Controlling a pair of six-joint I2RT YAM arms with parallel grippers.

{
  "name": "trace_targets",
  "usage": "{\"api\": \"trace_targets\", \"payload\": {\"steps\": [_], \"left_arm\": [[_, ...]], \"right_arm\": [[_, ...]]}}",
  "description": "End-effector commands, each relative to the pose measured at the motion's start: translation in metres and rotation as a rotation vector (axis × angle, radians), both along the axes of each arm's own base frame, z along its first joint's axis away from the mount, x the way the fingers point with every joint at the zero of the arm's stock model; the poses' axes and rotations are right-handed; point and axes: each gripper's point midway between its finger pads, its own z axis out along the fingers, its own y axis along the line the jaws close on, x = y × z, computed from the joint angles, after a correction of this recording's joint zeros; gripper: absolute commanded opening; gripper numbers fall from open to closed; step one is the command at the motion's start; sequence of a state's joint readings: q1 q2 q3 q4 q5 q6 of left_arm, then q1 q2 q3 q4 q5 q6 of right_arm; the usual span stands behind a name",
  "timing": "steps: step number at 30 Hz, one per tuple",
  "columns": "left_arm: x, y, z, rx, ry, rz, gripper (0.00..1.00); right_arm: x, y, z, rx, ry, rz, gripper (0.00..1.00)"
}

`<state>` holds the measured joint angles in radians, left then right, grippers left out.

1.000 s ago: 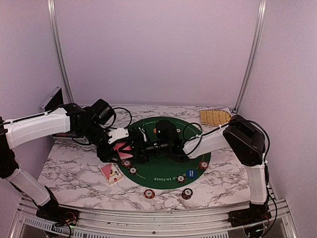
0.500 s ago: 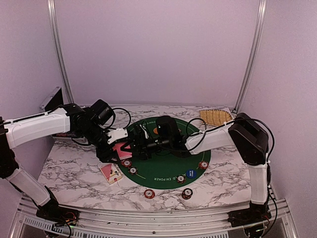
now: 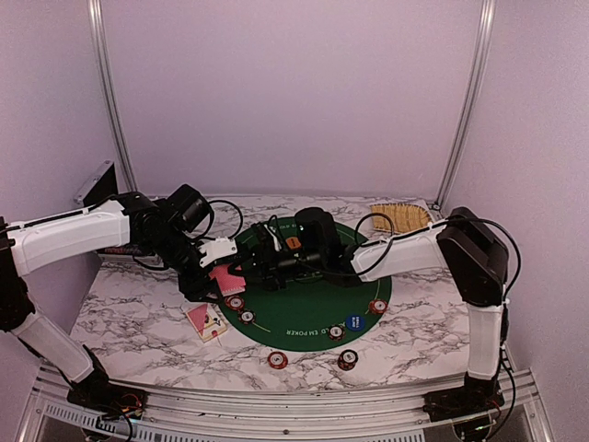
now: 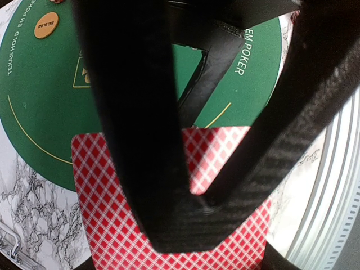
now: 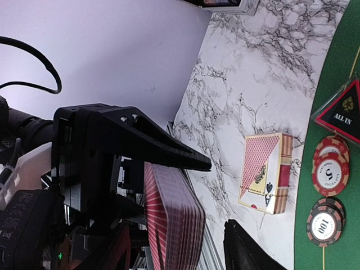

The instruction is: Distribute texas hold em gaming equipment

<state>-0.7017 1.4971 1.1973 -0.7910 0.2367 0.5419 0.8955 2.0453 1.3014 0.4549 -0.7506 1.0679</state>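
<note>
Marble tabletop (image 3: 138, 313), green mat (image 3: 313, 308) | left gripper (image 3: 213, 269) clamped on red-backed deck (image 5: 169, 225) at mat's 9 o'clock, presenting it | right gripper (image 3: 253, 270) jaws apart, likely set to draw from it

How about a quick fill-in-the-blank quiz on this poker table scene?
1. The left gripper is shut on a deck of ____-backed cards.
2. The dark triangular marker reads ALL ____.
3. The card box lies on the marble beside the round mat, whose colour is ____.
Missing words: red; IN; green.
</note>
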Motion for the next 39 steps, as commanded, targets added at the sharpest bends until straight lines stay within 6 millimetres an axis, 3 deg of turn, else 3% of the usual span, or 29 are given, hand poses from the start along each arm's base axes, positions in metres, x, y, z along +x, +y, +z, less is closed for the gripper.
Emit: {"api": "trace_targets", "payload": {"steps": [1, 10, 39], "left_arm": [[-0.005, 0.002, 0.004, -0.015, 0.021, 0.002, 0.09], [-0.005, 0.002, 0.003, -0.018, 0.028, 0.006, 0.09], [-0.002, 0.007, -0.004, 0.003, 0.041, 0.022, 0.06]], "right_arm": [[-0.001, -0.005, 0.021, 0.036, -0.038, 0.005, 0.56], [-0.003, -0.004, 0.005, 0.003, -0.011, 0.019, 0.5], [-0.003, -0.016, 0.025, -0.005, -0.047, 0.026, 0.25]]}}
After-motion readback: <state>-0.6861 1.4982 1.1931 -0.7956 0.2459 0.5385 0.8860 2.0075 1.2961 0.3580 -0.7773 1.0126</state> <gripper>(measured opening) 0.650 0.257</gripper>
